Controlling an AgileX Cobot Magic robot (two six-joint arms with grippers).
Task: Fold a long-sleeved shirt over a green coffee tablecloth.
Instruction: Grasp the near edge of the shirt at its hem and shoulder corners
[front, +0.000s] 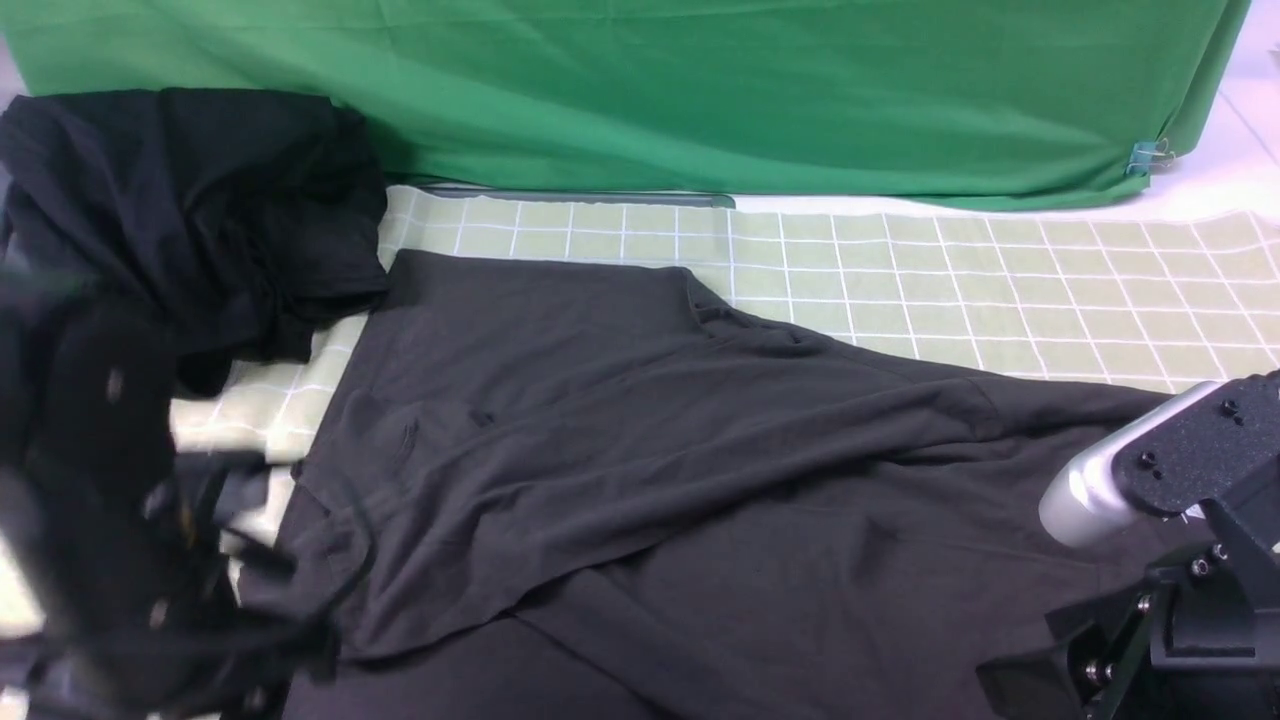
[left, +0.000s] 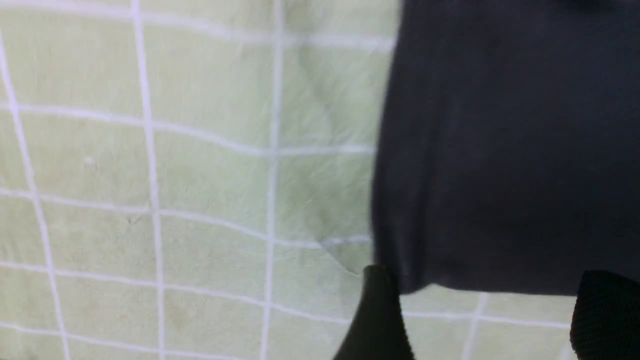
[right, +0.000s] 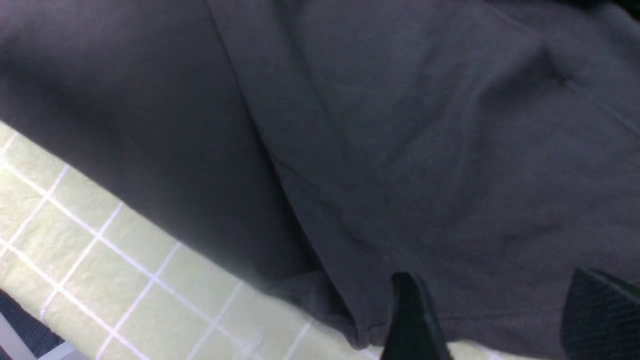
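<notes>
A plain bright green cloth (front: 640, 100) hangs across the far side of the workspace. Below it the green coffee tablecloth (front: 1000, 290) lies flat, pale yellow-green with a thin white grid; its far right portion is bare.

The long-sleeved shirt (front: 650, 450) lies spread on the tablecloth, covering the centre and the near right of the front view. Its far edge runs roughly parallel to the backdrop; one layer is folded diagonally over another, with creases running towards the near left. A heap of black clothing (front: 190, 220) rests at the far left, just beside the shirt's far left corner.

The left arm (front: 100, 480) appears at the near left, blurred, next to the shirt's left edge. The right arm (front: 1170, 480) stands at the near right, above the shirt.

Left gripper (left: 492, 320): the fingers (left: 380, 320) are spread wide; a hemmed edge of dark fabric lies on the tablecloth just beyond the tips; nothing is pinched. Whether that fabric belongs to the shirt cannot be told from this view.

Right gripper (right: 505, 320): the fingers (right: 410, 320) are spread apart above the shirt, near its hem; the cloth under them lies smooth, not gathered between the tips.

A small blue clip (front: 1145, 155) fastens the backdrop cloth at its right end.
</notes>
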